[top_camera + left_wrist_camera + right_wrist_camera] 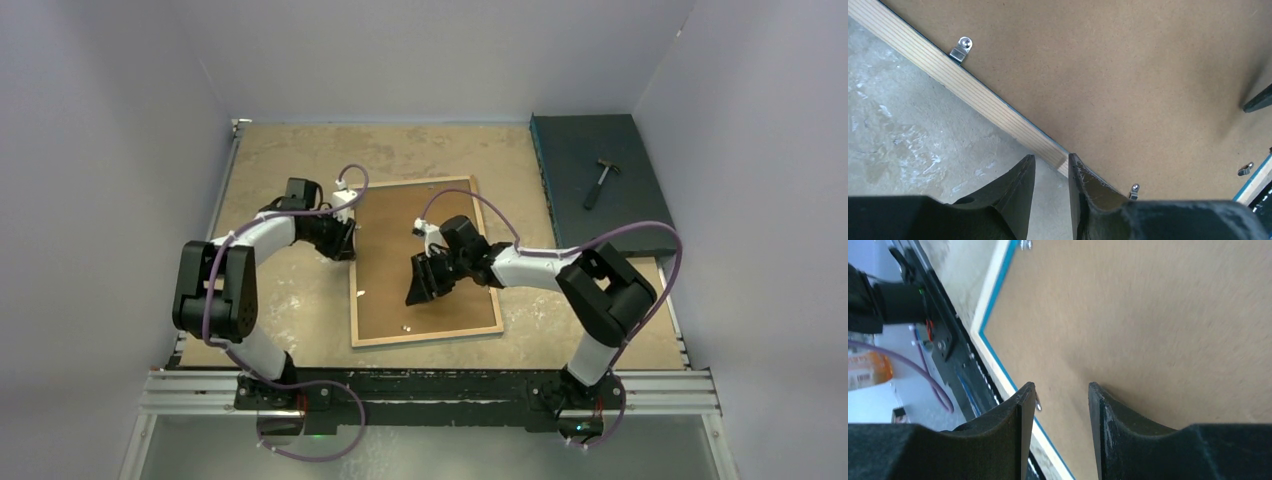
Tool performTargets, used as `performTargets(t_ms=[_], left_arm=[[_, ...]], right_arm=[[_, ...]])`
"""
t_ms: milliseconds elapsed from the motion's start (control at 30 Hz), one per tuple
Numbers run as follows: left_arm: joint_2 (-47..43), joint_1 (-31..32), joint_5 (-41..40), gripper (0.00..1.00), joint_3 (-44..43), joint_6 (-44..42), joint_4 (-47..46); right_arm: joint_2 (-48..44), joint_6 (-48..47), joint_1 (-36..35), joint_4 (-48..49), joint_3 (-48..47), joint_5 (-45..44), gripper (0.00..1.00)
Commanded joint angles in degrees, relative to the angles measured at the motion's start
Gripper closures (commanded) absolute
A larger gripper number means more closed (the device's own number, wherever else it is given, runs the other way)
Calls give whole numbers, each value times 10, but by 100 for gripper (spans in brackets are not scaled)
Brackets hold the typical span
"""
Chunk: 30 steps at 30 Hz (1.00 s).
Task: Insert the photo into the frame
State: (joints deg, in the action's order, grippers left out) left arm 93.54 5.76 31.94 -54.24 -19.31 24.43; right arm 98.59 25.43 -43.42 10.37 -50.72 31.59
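The frame (pixel 428 338) lies face down in the middle of the table, its pale wood back up. A plain brown backing board (pixel 395 290) fills it. The photo is hidden. My left gripper (pixel 347 240) is at the frame's left rim (pixel 963 85), jaws a little apart and holding nothing. One finger is over the table and the other over the rim by the board (pixel 1123 75). My right gripper (pixel 422 285) is open and empty low over the board (pixel 1148 315), near the rim with its blue edge (pixel 993 300).
Small metal clips (pixel 961 48) sit along the frame's inner edge, one by my right fingertip (pixel 1038 404). A dark teal slab (pixel 570 150) with a small hammer (pixel 598 182) lies at the back right. Walls close in on three sides.
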Motion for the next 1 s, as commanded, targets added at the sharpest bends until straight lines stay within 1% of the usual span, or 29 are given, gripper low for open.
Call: performTargets(t_ms=[0,333,633,967], left_arm=[[19,4,-8,72,10,-14,-24],[31,7,-22,76,17,-15,-39],[38,9,-40,79,20,-10,-53],[38,10,-51,81,21,-7,-59]], right_arm=[[-13,-38,-11,-27,12,44,53],[42,-66,-45,-52,-18,79,56],[49,-95,-59,-96,-36,102,60],[63,-106,-70,-103,-46,123,62]])
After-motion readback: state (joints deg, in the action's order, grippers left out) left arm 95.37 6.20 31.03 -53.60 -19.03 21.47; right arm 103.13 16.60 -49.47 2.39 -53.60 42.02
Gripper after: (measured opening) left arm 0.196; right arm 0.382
